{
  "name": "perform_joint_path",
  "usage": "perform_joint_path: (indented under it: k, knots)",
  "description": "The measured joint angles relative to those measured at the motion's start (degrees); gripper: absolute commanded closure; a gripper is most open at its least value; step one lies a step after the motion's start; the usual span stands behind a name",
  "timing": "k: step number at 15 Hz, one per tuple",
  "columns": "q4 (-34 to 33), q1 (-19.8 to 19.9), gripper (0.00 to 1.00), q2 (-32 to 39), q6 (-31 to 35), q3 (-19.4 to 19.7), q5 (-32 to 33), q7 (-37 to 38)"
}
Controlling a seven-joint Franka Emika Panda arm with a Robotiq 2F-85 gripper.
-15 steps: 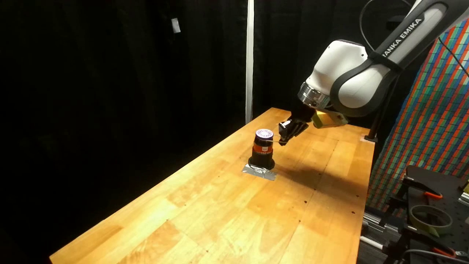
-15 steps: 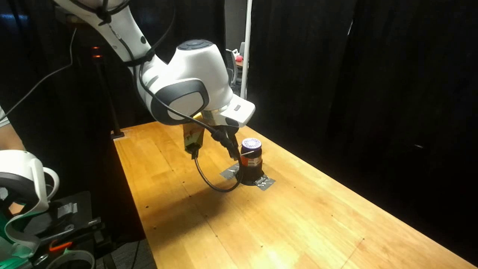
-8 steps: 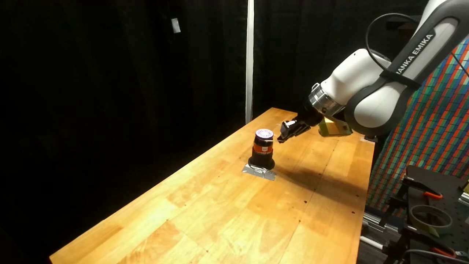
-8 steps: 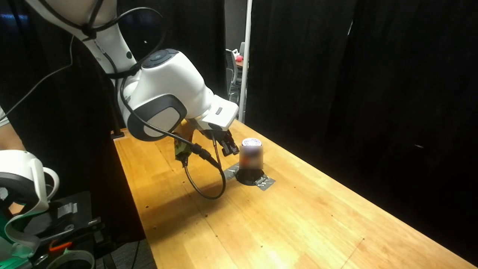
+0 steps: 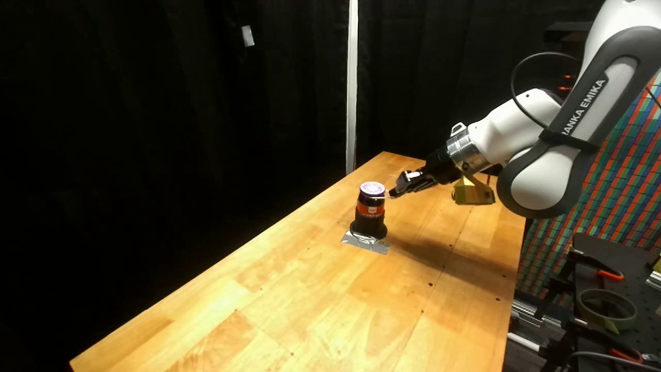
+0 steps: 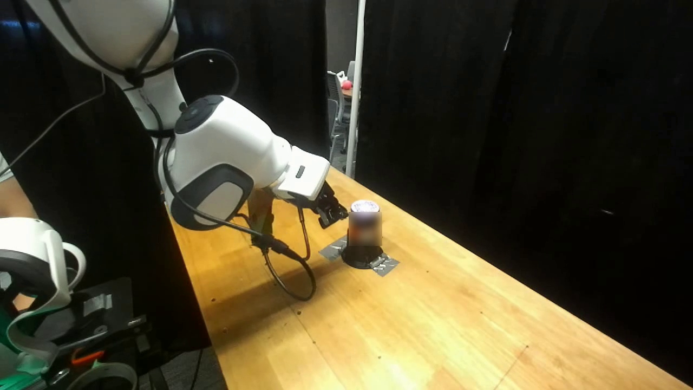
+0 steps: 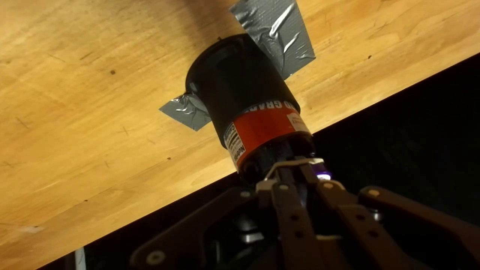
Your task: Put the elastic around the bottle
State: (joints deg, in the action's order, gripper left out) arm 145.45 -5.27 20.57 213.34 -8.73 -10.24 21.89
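The bottle [image 5: 370, 209], dark with an orange-red band and a purple-white cap, stands upright in a black holder [image 5: 369, 226] taped to the table. In an exterior view it [image 6: 365, 230] is blurred. A thin pale elastic [image 5: 379, 198] crosses the bottle's neck below the cap and runs to my gripper [image 5: 393, 194]. In the wrist view the elastic [image 7: 296, 162] is stretched across my fingertips [image 7: 299, 171], beside the neck of the bottle [image 7: 266, 127]. The fingers are close together with a narrow dark space between them. Whether they pinch the elastic is unclear. The bottle's far side is hidden.
Grey tape [image 7: 283, 35] fixes the holder to the wooden table [image 5: 335, 310]. The table's edge drops off to dark curtain behind the bottle. A cable loop [image 6: 303, 298] hangs beneath my wrist. A black cart [image 5: 614, 258] with a tape roll stands beside the table.
My arm has come lower and the wrist has tilted to a flatter angle. The fingertips have moved slightly closer to the bottle's neck. The bottle and holder have stayed put.
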Motion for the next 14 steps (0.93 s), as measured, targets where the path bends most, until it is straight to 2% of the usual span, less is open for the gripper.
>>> perform_joint_path:
  k: [7,8,9,10,11,13,14]
  knots:
    - [0.1,0.1,0.89,4.8,13.6,-0.1,0.1,0.1]
    - [0.1,0.1,0.63,5.3,15.9,-0.1,0.1,0.2]
    - [0.1,0.1,0.63,5.8,17.8,-0.1,0.1,0.3]
    - [0.1,0.1,0.56,6.2,18.8,-0.1,0.1,0.4]
    - [0.1,0.1,0.75,6.4,19.0,-0.1,0.1,0.7]
    - [0.2,0.1,0.58,6.5,18.6,-0.1,0.1,0.7]
    - [0.2,0.1,0.56,6.6,18.6,-0.1,0.1,0.7]
